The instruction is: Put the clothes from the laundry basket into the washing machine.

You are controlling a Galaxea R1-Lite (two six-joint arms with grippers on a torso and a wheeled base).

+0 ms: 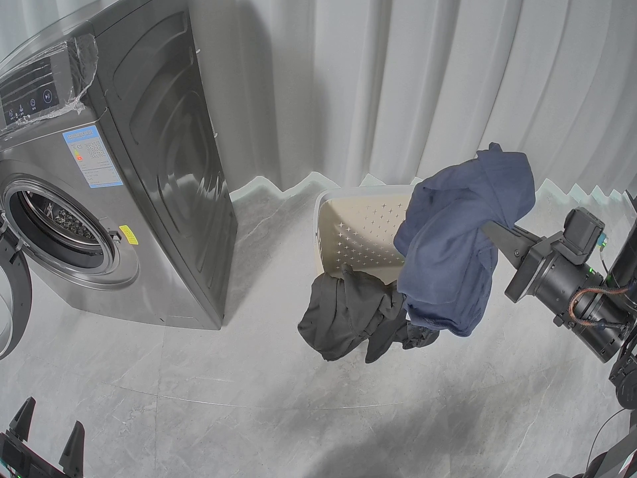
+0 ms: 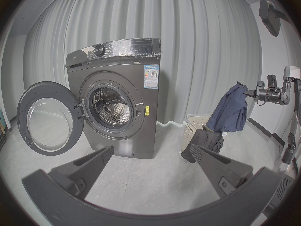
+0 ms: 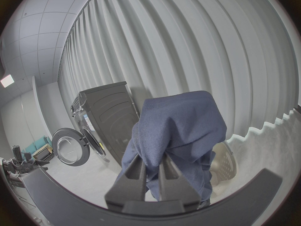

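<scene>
Two garments: the navy garment (image 1: pixel 458 247) hangs lengthwise downward, pinched by the right gripper (image 1: pixel 494 230). The grey garment (image 1: pixel 348 310) drapes over one laundry basket (image 1: pixel 358 227). The left gripper (image 2: pixel 150 149) is spread wide.

Navy garment (image 1: pixel 458 247) hangs bunched from right gripper (image 1: pixel 494 228), jaws pinched on it, above the cream perforated laundry basket (image 1: pixel 358 230) on the floor. Dark grey garment (image 1: pixel 348 310) drapes over basket's near rim. Grey front-load washing machine (image 1: pixel 133 167) stands well apart, door (image 2: pixel 47 118) swung open.
</scene>
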